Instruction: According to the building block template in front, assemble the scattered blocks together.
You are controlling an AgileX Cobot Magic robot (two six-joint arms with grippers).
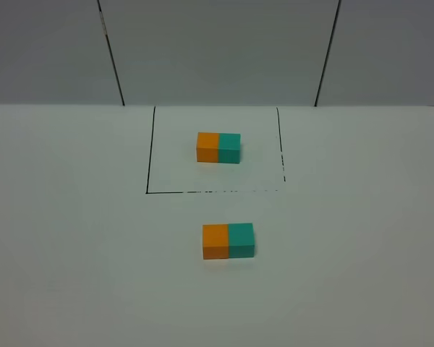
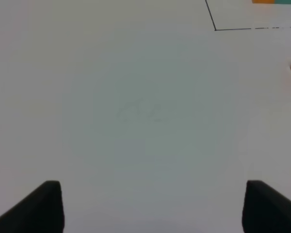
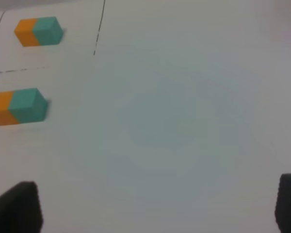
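- Nearest the high camera sit the orange cube (image 1: 215,241) and the teal cube (image 1: 241,239), touching side by side on the white table (image 1: 65,238), orange left and teal right.
- Farther back, inside the black-outlined square (image 1: 149,152), the building block template (image 1: 218,147) shows the same order (so the match looks right).
- The left gripper (image 2: 153,204) stands with jaws spread over bare table, holding nothing; only an orange edge shows at its view's margin.
- The right gripper (image 3: 157,206) is likewise spread wide and empty, well apart from both pairs.
- I'd judge the assembly done, with only clearing the arms away left.
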